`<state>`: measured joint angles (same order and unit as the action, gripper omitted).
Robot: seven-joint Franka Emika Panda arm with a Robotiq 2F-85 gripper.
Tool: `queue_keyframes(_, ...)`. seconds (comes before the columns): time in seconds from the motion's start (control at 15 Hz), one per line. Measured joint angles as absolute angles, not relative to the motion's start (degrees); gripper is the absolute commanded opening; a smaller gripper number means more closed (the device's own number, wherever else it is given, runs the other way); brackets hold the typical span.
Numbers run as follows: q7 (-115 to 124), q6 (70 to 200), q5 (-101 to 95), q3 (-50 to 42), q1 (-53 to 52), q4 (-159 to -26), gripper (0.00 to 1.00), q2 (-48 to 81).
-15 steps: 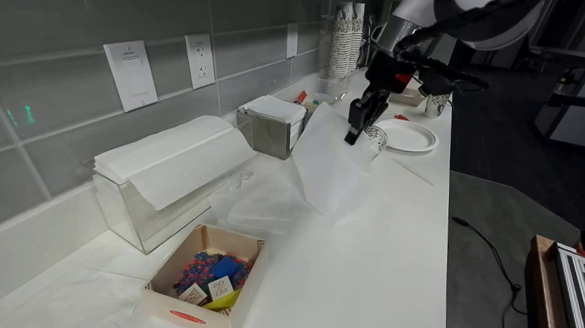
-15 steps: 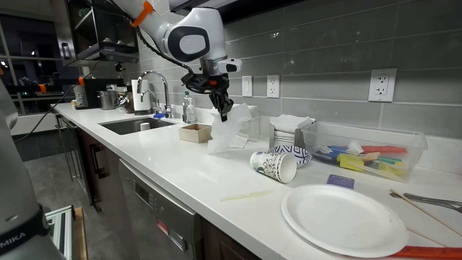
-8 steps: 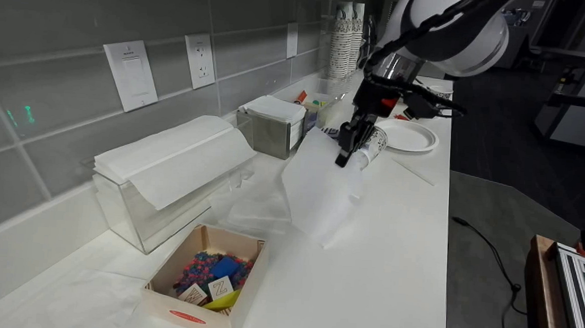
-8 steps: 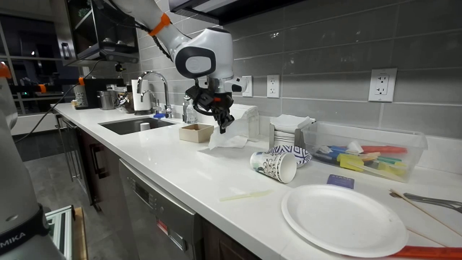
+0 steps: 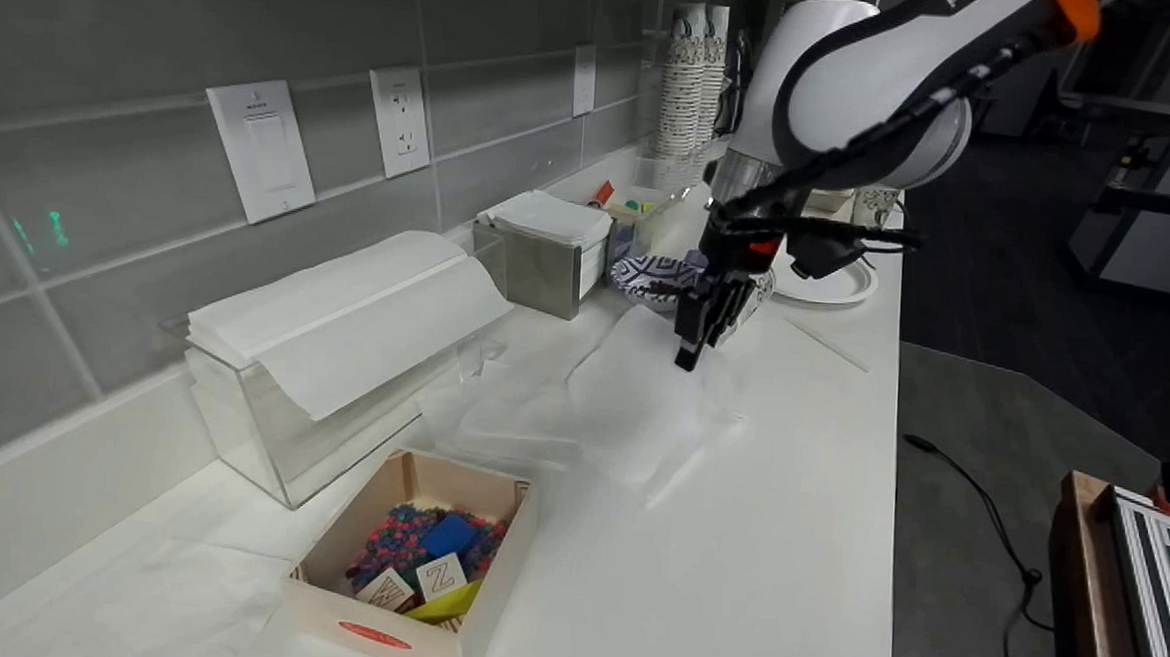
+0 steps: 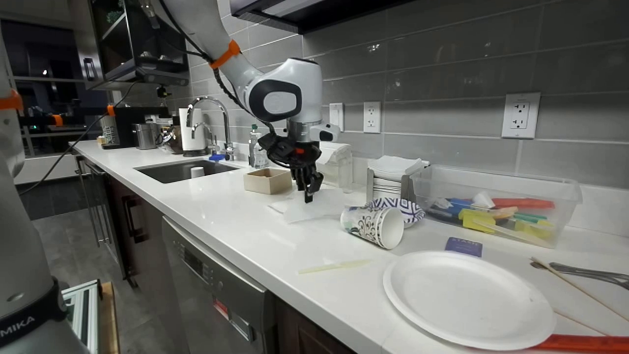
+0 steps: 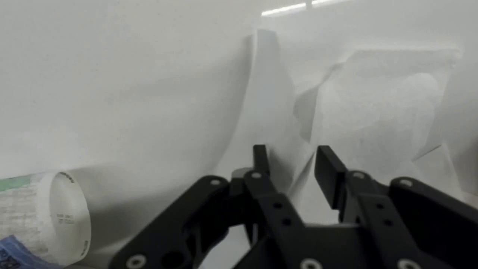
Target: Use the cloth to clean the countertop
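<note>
The cloth is a thin white paper sheet (image 5: 631, 401), spread loosely on the glossy white countertop (image 5: 732, 587). It shows in an exterior view (image 6: 314, 209) and, curled along one edge, in the wrist view (image 7: 267, 93). A second pale sheet (image 7: 381, 104) lies flat beside it. My gripper (image 5: 689, 359) points down just over the sheet, low above the counter, also in an exterior view (image 6: 309, 195). In the wrist view my gripper (image 7: 291, 151) has its fingers apart, with folds of the sheet seen in and beyond the gap. No clamped edge is visible.
A wooden box of blocks (image 5: 413, 560) and a towel dispenser (image 5: 343, 356) stand near the sheet. A tipped paper cup (image 6: 372, 227), patterned bowl (image 6: 400, 210), napkin holder (image 5: 538, 266), plastic knife (image 6: 334, 266) and white plate (image 6: 469, 300) are around it.
My gripper has moved down toward the countertop. The sheet that hung from it has come down with it and now lies spread on the counter.
</note>
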<state>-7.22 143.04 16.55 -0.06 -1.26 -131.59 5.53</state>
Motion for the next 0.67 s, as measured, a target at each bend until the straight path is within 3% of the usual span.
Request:
queue_keyframes(0.27,6.72,142.27,0.21,0.62,-3.03,-133.91,0.99,1.76)
queue_keyframes(0.67,22.69,139.95,-13.56,4.76,-3.62,-139.65,1.00,-10.19)
